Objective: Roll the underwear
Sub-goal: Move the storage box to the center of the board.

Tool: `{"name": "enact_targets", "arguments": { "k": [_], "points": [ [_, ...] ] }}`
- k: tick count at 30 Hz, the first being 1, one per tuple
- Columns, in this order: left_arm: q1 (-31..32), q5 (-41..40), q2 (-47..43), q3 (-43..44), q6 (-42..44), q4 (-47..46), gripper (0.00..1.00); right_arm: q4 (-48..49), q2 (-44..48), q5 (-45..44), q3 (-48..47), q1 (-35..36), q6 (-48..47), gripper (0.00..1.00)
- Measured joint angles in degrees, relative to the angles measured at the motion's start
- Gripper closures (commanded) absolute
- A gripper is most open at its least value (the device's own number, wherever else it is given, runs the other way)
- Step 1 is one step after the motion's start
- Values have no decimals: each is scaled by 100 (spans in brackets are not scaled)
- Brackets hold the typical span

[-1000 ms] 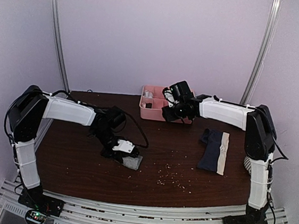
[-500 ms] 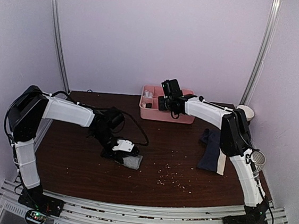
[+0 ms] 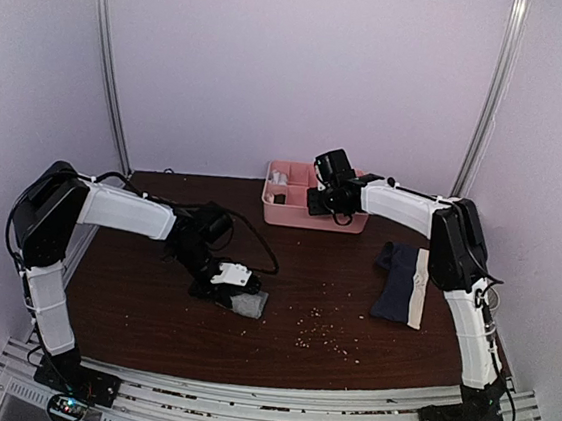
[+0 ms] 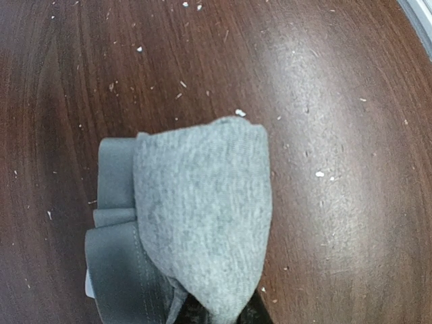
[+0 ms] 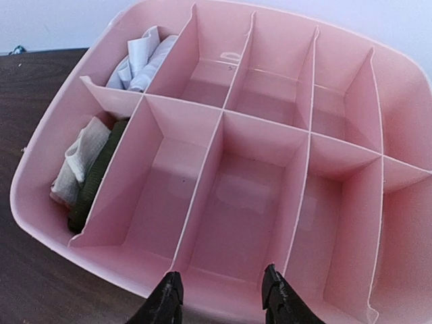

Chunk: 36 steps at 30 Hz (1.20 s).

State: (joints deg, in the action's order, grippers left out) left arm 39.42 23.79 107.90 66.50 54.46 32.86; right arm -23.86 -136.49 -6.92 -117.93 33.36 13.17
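Note:
The grey underwear (image 3: 249,306) lies as a folded bundle on the dark table, left of centre. My left gripper (image 3: 238,293) is shut on it. In the left wrist view the grey underwear (image 4: 202,202) fills the middle, and its near end runs down into my left gripper (image 4: 219,316); the dark fingers barely show. The navy underwear (image 3: 399,281) with a cream waistband lies flat at the right, untouched. My right gripper (image 3: 324,201) hangs open over the pink tray (image 3: 283,213). In its wrist view my right gripper (image 5: 223,287) is empty, above the tray's near wall.
The pink tray (image 5: 40,196) stands at the back centre and has several compartments. Its left ones hold a white cloth roll (image 5: 138,61) and a white and olive roll (image 5: 84,172). Pale crumbs (image 3: 324,331) are scattered over the table's middle.
The right arm has swung over the tray, first left and back, then a little right again, and its jaws have narrowed slightly. The left arm and the grey underwear have stayed still.

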Motion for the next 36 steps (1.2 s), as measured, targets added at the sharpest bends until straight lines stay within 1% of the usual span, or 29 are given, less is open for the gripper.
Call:
{"name": "enact_targets", "arguments": {
  "k": [5, 7, 9, 14, 16, 18, 20, 24, 28, 32, 36],
  "points": [
    [0, -4, -31, -48, -4, -50, 93, -352, 321, 487, 306, -66, -144, 60],
    [0, -7, -42, -61, -7, -72, 93, -442, 457, 597, 461, -111, -179, 66],
    [0, -9, -50, -79, -13, -92, 93, -492, 549, 706, 575, -144, -245, 67],
    [0, -15, -66, -109, -20, -131, 94, -874, 509, 1080, 404, -223, -372, 70],
    [0, -17, -70, -116, -20, -138, 94, -1043, 487, 1226, 350, -249, -455, 70],
    [0, -20, -74, -125, -20, -149, 94, -997, 546, 1325, 483, -267, -527, 70],
    [2, -20, -76, -127, -20, -151, 94, -855, 780, 1399, 881, -271, -560, 69],
    [2, -20, -76, -127, -20, -151, 94, -946, 1370, 1504, 1714, -256, -627, 69],
    [7, -22, -76, -127, -20, -151, 94, -1139, 1755, 1556, 2168, -247, -708, 67],
    [11, -22, -76, -127, -22, -149, 94, -1263, 1803, 1589, 2129, -249, -750, 66],
    [39, -57, -74, -120, -52, -142, 93, -1613, 1657, 1646, 1801, -212, -807, 62]
  ]
}}
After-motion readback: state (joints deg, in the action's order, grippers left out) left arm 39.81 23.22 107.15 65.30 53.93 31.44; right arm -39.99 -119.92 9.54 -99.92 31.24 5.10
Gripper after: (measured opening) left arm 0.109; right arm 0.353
